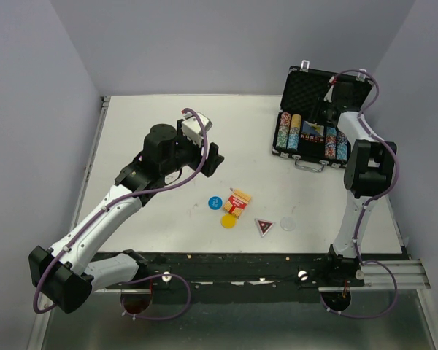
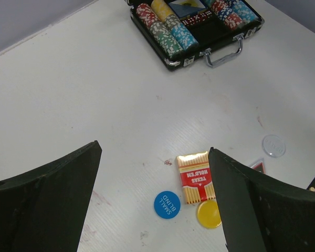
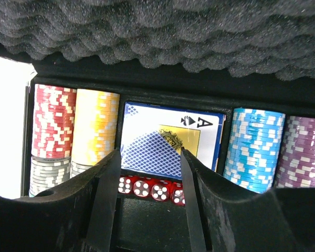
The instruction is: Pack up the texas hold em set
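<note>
Right fingers (image 3: 107, 205) apart, dice (image 3: 152, 190) between, wrist-view only

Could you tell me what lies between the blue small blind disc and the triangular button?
In the top view, the red-and-yellow card box and the yellow disc lie between them.

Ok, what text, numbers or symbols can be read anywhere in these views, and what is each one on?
"SMALL BLIND": on the blue disc, upside down in the left wrist view.
"TEXAS HOLD'EM": on the red and yellow card box beside it.
"A" with a spade sign: on the blue card deck inside the case.
Too small or blurred to read: the triangular button and the clear disc.
</note>
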